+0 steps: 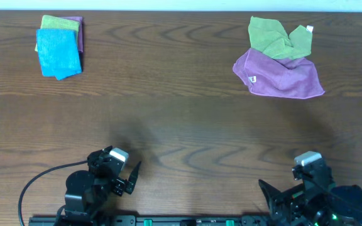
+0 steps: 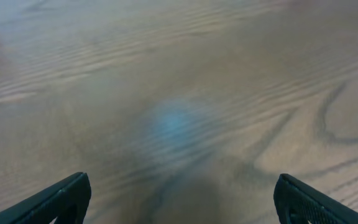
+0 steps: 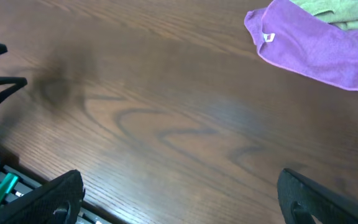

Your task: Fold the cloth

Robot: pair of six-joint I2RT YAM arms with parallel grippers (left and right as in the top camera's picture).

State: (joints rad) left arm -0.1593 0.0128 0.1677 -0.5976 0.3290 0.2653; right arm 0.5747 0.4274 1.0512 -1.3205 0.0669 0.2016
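The bright blue cloth (image 1: pixel 58 53) lies folded into a neat rectangle at the far left of the table, on top of a folded stack. My left gripper (image 1: pixel 132 176) is open and empty near the front edge, far from the cloth; its wrist view (image 2: pixel 182 199) shows only bare wood between the jaws. My right gripper (image 1: pixel 272 196) is open and empty at the front right; its wrist view (image 3: pixel 179 196) also shows bare wood between the jaws.
A folded light green cloth (image 1: pixel 60 24) and a purple one (image 1: pixel 78 34) lie under the blue cloth. At the far right a crumpled light green cloth (image 1: pixel 275 36) lies on an unfolded purple cloth (image 1: pixel 281 76), which also shows in the right wrist view (image 3: pixel 322 46).
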